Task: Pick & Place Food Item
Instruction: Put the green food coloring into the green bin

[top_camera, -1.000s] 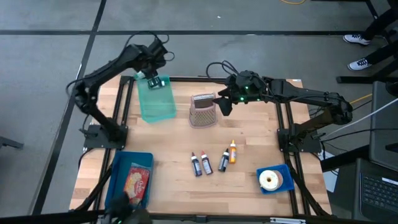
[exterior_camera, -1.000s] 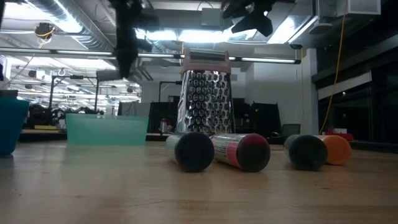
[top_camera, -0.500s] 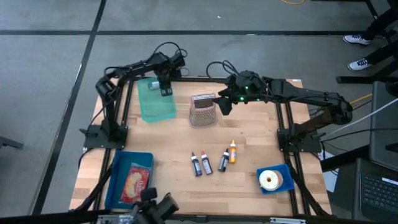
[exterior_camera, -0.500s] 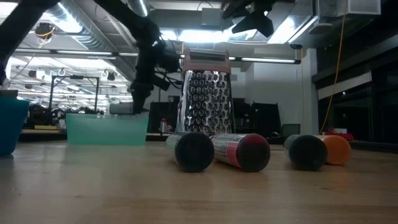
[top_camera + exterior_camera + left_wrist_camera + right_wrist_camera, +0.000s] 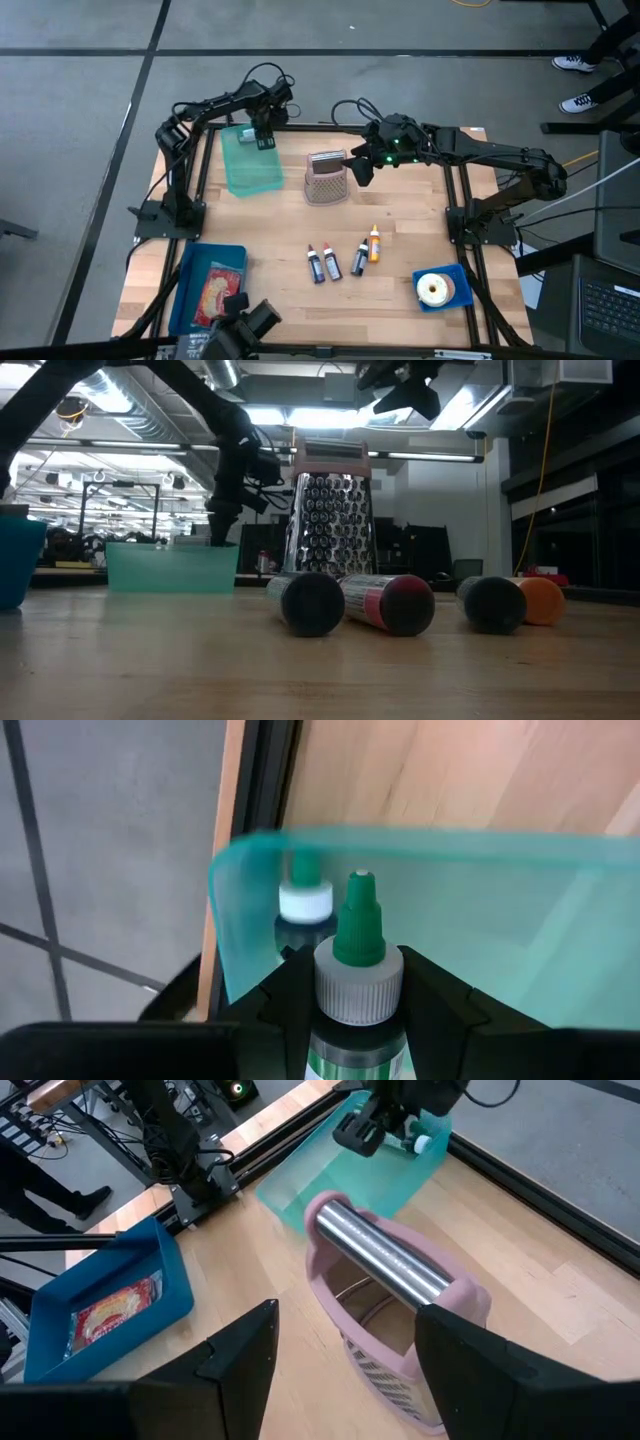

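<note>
A small bottle with a green tip and a grey collar [image 5: 358, 970] sits in my left gripper [image 5: 358, 1020], which is shut on it. The gripper hangs just over the far end of a teal bin [image 5: 250, 165] at the table's far left. A second small bottle, with a white cap [image 5: 304, 900], lies inside the bin. My right gripper [image 5: 345, 1360] stands open in the air above a pink-handled metal grater [image 5: 327, 178], touching nothing. My left gripper pinches the bottle's body just below the grey collar [image 5: 345, 1020] between its two fingers [image 5: 285, 1010]. The fingers slant steeply down from above and lie along the bottle. The capped end sticks out past the fingertips. The bottle is clear of the bin's rim [image 5: 450, 845].
Several more small bottles [image 5: 345, 258] lie in a row at the table's middle. A blue tray with a food packet [image 5: 212, 290] sits at the near left. A blue dish holding a white ring [image 5: 437, 289] sits at the near right. Bare wood lies between them.
My left gripper has come down toward the teal bin and a little toward the table's right edge. It has tipped to point more steeply down and still carries the bottle. Most of that drop came in the first half of the second.
</note>
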### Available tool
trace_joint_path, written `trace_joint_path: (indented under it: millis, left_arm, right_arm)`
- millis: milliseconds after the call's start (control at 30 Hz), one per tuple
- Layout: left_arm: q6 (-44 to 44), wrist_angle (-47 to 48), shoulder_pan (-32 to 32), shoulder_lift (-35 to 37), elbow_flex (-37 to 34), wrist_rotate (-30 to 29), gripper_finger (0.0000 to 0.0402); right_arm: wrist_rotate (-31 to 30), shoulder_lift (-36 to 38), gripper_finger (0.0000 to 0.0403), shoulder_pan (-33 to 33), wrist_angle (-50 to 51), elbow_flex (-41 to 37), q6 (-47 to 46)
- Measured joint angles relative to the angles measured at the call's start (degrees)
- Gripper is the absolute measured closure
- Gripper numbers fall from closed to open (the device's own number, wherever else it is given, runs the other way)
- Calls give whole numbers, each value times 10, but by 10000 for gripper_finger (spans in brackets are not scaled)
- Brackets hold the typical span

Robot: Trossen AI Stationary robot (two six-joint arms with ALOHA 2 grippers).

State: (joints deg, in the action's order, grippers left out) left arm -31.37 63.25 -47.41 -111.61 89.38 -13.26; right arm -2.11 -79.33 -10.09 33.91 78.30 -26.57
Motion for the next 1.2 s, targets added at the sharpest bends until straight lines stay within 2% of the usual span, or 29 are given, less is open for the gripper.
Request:
trace_joint_path:
  millis: [733,867,1067,1200]
  left_arm:
    - [15,13,2,-12,0,11,287]
    - [41,21,5,-7,0,55,287]
    - [53,27,13,37,0,89,287]
    - [68,4,11,96,0,114,287]
  right_arm:
    - [0,0,171,1,0,0,0]
    - [0,0,171,2,1,0,0]
    - [2,0,171,2,11,0,0]
    - [2,0,171,2,13,0,1]
